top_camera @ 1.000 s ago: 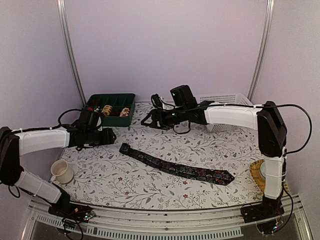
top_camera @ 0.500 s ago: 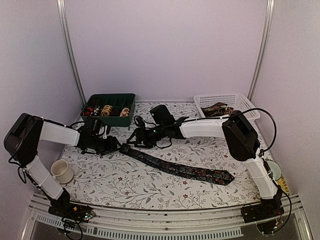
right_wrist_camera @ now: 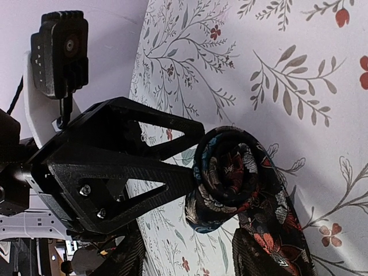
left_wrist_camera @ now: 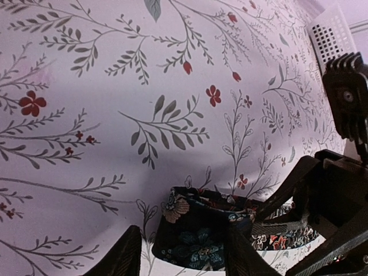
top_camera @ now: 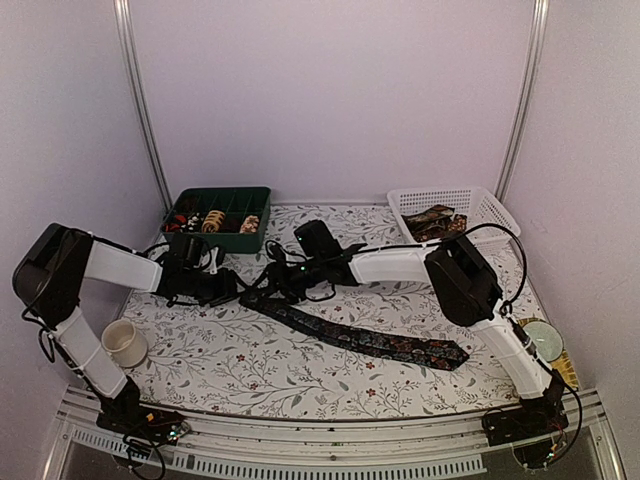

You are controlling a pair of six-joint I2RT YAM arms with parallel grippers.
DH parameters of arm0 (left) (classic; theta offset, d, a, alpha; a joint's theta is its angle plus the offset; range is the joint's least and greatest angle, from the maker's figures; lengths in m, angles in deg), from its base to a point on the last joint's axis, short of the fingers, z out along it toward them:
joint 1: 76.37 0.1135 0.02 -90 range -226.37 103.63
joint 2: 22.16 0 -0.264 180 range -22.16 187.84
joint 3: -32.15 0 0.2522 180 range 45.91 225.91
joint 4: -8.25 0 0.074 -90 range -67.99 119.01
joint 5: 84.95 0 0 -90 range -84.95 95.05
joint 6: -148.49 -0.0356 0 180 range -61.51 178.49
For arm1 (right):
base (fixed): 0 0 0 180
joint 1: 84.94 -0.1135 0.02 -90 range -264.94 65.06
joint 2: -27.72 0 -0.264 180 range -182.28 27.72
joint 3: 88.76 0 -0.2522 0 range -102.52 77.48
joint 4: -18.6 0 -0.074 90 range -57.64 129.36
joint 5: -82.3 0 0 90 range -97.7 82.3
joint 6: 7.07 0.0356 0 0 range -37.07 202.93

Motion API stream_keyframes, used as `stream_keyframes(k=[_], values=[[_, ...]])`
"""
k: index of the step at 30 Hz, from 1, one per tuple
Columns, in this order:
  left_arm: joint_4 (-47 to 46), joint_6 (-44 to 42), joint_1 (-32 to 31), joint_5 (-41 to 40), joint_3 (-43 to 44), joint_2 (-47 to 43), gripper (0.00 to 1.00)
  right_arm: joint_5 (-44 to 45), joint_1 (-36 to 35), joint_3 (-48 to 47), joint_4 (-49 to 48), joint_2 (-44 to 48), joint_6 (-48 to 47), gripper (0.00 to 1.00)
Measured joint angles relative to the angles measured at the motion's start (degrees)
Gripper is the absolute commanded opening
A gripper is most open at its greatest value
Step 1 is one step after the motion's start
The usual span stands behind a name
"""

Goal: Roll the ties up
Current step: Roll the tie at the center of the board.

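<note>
One dark floral tie [top_camera: 370, 342] lies diagonally across the patterned cloth, its pointed wide end at the front right. Its narrow left end is curled into a small coil [right_wrist_camera: 230, 172], standing on edge. My left gripper [top_camera: 232, 290] reaches it from the left, and in the left wrist view the coil [left_wrist_camera: 201, 230] sits between the jaws of the left gripper [left_wrist_camera: 184, 253], with a gap at the left finger [left_wrist_camera: 123, 256]. My right gripper [top_camera: 268, 288] comes from the right. In the right wrist view the right gripper [right_wrist_camera: 192, 259] stands open at the coil, with the strip under its right finger.
A dark green compartment tray [top_camera: 248, 196] with coiled ties sits at the back left. At the back right, a white mesh basket [top_camera: 480, 200] holds more cloth. A white mug [top_camera: 125, 343] stands front left, and a cup on a woven mat [top_camera: 540, 340] front right.
Both arms swung in from the back and dropped to the tie's narrow left end. Both pairs of jaws have narrowed. The end is still a small coil.
</note>
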Motion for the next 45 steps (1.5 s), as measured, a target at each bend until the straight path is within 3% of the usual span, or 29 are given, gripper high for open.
stream_keyframes(k=[16, 24, 30, 45], values=[[-3.1, 0.7, 0.0, 3.5, 0.0, 2.3, 0.40, 0.2, 0.0, -3.0, 0.2, -4.1, 1.5, 0.35], [-4.3, 0.9, 0.1, 5.4, 0.0, 3.7, 0.44, 0.3, 0.1, -3.3, 0.3, -4.7, 1.6, 0.14], [-5.6, 1.6, 1.3, 6.1, -1.3, 3.8, 0.52, 0.0, 0.3, -3.3, -0.1, -5.7, 1.6, 0.12], [-13.4, 2.8, 5.7, 13.9, -2.2, 7.8, 0.46, -2.3, 0.7, -3.3, -5.7, -7.5, 6.1, 0.11]])
